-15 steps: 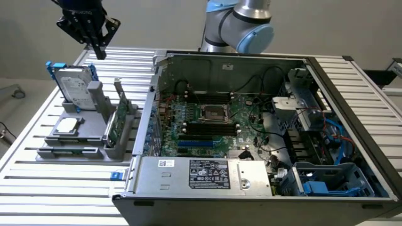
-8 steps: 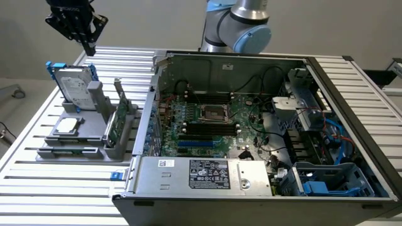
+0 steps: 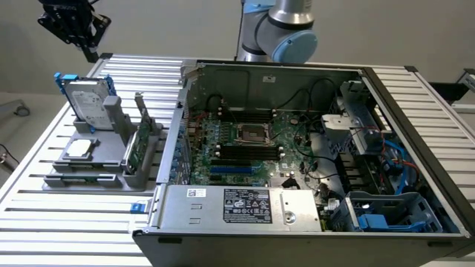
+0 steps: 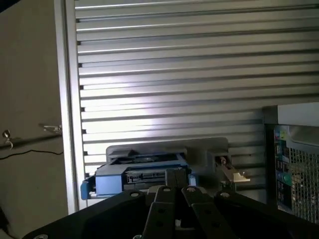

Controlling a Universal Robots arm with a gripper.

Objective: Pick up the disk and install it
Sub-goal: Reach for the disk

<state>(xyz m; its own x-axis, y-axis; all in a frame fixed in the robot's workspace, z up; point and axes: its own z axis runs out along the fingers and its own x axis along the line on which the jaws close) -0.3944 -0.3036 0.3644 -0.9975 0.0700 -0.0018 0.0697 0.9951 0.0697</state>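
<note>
The disk (image 3: 86,103) stands upright in a grey holder (image 3: 111,117) on the exterior view's left, its silver face and blue side rails showing. My gripper (image 3: 90,54) hangs high above and behind it, well clear of it, near the table's far corner. In the wrist view the disk (image 4: 142,173) appears edge-on, just beyond my gripper (image 4: 176,193). The fingers lie together, shut, with nothing between them.
The grey holder also carries a small silver chip (image 3: 80,148) and an upright green circuit card (image 3: 138,142). An open computer case (image 3: 172,219) fills the middle and the exterior view's right, with a blue drive cage (image 3: 397,216) at its near corner. Everything rests on a slatted aluminium table (image 3: 59,222).
</note>
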